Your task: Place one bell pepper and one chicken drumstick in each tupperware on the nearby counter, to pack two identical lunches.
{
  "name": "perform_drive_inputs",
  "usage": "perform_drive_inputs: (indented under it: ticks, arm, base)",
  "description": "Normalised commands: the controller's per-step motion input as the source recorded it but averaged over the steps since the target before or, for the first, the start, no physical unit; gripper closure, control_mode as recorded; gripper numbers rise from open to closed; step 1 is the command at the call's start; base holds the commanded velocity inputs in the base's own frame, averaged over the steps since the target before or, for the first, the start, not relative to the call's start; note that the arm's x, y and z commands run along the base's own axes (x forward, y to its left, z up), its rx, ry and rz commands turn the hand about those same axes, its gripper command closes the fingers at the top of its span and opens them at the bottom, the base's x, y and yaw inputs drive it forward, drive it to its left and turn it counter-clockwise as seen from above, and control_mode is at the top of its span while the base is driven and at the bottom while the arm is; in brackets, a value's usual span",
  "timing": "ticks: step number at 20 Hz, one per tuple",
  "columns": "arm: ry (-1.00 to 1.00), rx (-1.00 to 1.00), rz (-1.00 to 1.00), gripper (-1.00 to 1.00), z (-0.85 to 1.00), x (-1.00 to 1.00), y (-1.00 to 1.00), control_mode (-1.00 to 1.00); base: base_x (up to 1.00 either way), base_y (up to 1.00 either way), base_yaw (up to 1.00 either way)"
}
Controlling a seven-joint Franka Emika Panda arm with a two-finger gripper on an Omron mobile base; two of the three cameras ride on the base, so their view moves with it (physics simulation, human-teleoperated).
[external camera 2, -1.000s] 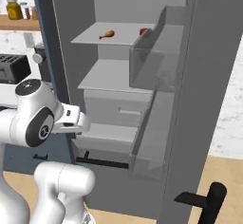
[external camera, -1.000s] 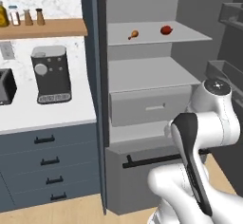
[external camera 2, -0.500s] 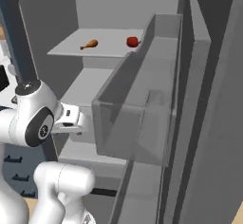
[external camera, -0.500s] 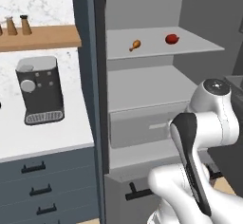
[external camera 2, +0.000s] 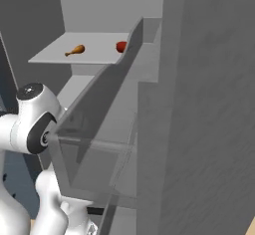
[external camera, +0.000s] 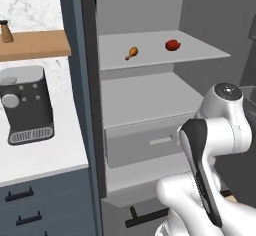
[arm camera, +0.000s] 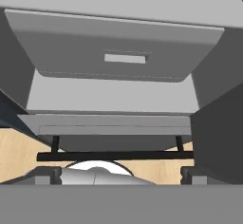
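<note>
A chicken drumstick (external camera: 132, 53) (external camera 2: 75, 50) lies on the upper shelf of the open fridge. A red bell pepper (external camera: 172, 45) (external camera 2: 121, 46) sits a little to its right on the same shelf. The tupperware is out of view. Part of the white counter (external camera: 45, 155) runs left of the fridge. My gripper (arm camera: 121, 178) is open with nothing between its fingertips (arm camera: 47, 175). It hangs low in front of the fridge and faces a grey drawer (arm camera: 123, 52), well below the food shelf.
A dark coffee machine (external camera: 25, 105) stands on the counter under a wooden wall shelf (external camera: 35, 45). The open fridge door with its clear bin (external camera 2: 99, 129) stands close on the right. A black bar handle (arm camera: 114, 155) crosses the bottom freezer drawer above wooden floor.
The whole picture has shifted: the base has driven closer to the open fridge, which now looms larger, and the counter has slid left. The gripper stays open.
</note>
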Motion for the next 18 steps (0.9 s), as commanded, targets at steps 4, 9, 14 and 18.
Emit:
perform_drive_inputs:
  ticks: [4,9,14,18]
  arm:
    - [0.00,0.00,0.00,-1.00,0.00,0.05,0.00,-1.00]
    - [-0.15,0.00,0.00,-1.00,0.06,-0.01,0.00,-1.00]
    - [-0.30,0.05,-0.07,-1.00,0.45,0.00,-0.06,-1.00]
    - [-0.24,0.14,-0.14,-1.00,0.70,0.04,0.00,-1.00]
  base:
    - [0.04,0.00,-0.04]
    - [0.00,0.00,0.00]
    - [0.00,0.00,0.00]
    - [0.00,0.00,0.00]
